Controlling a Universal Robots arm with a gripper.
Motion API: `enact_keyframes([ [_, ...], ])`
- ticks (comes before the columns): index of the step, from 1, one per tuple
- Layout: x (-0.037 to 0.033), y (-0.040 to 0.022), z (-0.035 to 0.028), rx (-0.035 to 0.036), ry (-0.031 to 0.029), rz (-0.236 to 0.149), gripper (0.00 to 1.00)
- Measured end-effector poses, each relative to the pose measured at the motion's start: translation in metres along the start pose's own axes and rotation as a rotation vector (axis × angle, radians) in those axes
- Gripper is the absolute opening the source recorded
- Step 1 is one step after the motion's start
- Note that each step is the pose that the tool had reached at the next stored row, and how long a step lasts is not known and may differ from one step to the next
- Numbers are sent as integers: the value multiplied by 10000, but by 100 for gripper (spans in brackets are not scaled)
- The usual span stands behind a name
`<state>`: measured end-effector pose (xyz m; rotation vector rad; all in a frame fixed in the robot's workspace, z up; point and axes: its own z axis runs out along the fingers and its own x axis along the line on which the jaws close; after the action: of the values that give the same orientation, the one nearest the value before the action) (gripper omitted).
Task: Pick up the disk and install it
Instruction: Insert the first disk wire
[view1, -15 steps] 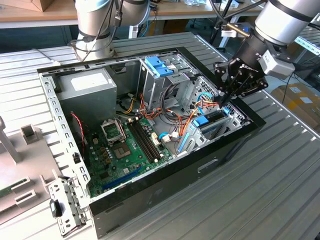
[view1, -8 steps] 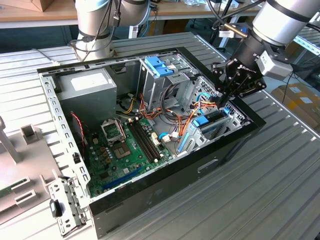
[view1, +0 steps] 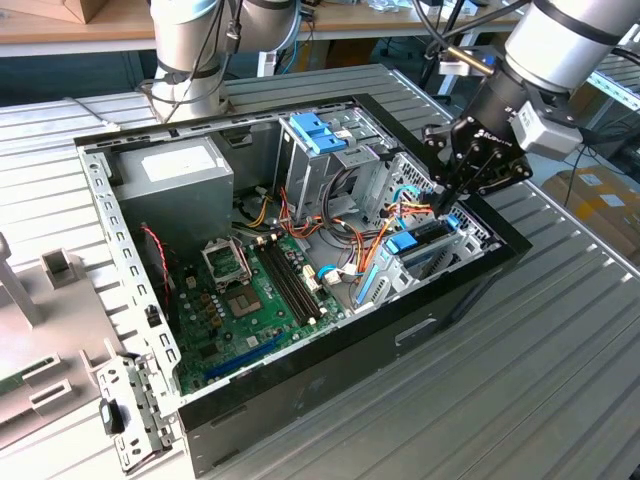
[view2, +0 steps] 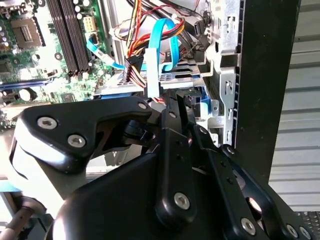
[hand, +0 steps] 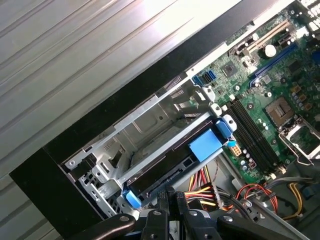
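The disk (hand: 159, 171) lies flat in the metal drive bay (hand: 150, 112) at the front corner of the open computer case (view1: 330, 375). Its dark top and its blue plastic side pieces (hand: 205, 146) show in the first wrist view. In the exterior view the disk (view1: 428, 242) sits low in that bay at the exterior view's right. My gripper (view1: 441, 207) hangs just above the disk's cable-side edge. In both wrist views the fingertips (hand: 163, 194) are nearly together, closed on something thin between them, and my gripper (view2: 179, 102) points down at the bay.
A bundle of orange, red and yellow cables (view1: 375, 235) and a light-blue flat cable (view2: 167, 37) run close to the fingers. The motherboard (view1: 250, 290), the grey power-supply box (view1: 185, 175) and the drive cage with a blue latch (view1: 318, 132) fill the case. Loose panels (view1: 60, 350) lie at the exterior view's left.
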<state>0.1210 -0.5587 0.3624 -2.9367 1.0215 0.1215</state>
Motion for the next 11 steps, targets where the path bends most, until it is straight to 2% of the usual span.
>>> enact_keyframes([
  [2, 0, 0, 4, 22, 2, 275, 18],
  [11, 1, 0, 16, 78, 3, 933, 18],
])
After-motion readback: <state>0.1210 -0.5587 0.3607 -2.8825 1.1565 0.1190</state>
